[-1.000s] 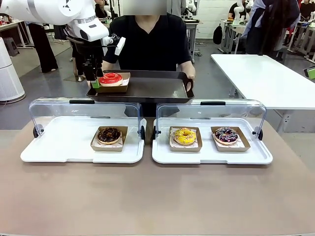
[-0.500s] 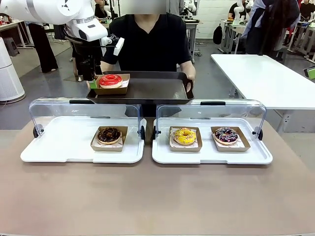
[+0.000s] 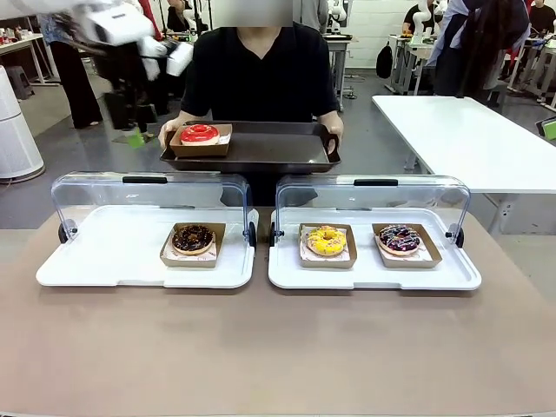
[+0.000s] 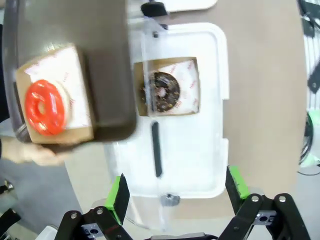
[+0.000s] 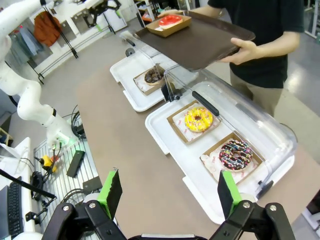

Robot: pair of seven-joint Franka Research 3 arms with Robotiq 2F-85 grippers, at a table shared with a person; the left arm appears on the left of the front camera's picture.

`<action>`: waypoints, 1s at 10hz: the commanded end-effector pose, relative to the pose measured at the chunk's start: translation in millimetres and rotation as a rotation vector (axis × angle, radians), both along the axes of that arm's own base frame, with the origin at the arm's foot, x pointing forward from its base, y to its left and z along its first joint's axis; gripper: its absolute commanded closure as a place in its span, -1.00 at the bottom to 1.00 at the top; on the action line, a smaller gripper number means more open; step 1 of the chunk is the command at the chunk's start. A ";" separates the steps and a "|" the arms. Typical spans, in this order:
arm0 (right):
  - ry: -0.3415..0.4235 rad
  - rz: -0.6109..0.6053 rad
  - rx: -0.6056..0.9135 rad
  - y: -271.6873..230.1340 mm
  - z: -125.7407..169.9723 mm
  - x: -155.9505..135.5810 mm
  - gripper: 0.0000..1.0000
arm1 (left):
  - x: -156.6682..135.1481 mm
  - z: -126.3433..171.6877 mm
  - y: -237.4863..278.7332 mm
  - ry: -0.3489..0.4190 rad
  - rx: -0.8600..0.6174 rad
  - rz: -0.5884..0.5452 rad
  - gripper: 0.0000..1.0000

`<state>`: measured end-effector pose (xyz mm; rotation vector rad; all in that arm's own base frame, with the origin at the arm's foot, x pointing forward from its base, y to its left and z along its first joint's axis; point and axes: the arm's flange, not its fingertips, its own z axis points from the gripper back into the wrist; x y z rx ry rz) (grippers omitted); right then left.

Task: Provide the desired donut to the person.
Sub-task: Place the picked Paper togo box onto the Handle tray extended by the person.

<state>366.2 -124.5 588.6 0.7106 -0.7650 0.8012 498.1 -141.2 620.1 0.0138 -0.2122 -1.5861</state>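
**Left gripper wide open and empty, up left of red donut on person's tray**

Red donut: glossy red glazed ring in a small brown cardboard boat with a white paper liner. Probably light and soft, glaze sticky and easy to mar. Grip the boat's rim, not the icing; thin card may flex. Boat sits at the left end of a dark serving tray, which the person holds by both ends. Left gripper hangs apart from it. Right gripper is also spread wide, holding nothing, over the near side. Nearer: chocolate donut in left case; yellow donut and sprinkled donut in right case.
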 end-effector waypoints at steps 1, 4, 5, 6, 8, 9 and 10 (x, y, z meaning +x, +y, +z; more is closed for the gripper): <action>-0.005 0.001 0.014 0.1 0.1 -0.3 -1.00 | -46.8 -8.0 67.7 -0.011 -0.064 -0.019 -1.00; -0.005 0.001 0.014 0.1 0.1 -0.3 -1.00 | -71.3 -37.0 129.6 0.011 -0.105 0.021 -1.00; -0.005 0.001 0.014 0.1 0.1 -0.3 -1.00 | -63.0 -42.9 140.4 0.031 -0.110 0.027 -1.00; -0.005 0.001 0.014 0.1 0.1 -0.3 -1.00 | -63.9 -53.5 151.1 0.034 -0.130 0.035 -1.00; -0.005 0.001 0.014 0.1 0.1 -0.3 -1.00 | -63.6 -67.1 160.7 0.034 -0.139 0.058 -1.00; -0.005 0.001 0.014 0.1 0.1 -0.3 -1.00 | -64.8 -68.9 157.0 0.028 -0.091 0.060 -1.00; -0.005 0.001 0.014 0.1 0.1 -0.3 -1.00 | -64.9 -63.5 160.0 0.059 -0.103 0.070 -1.00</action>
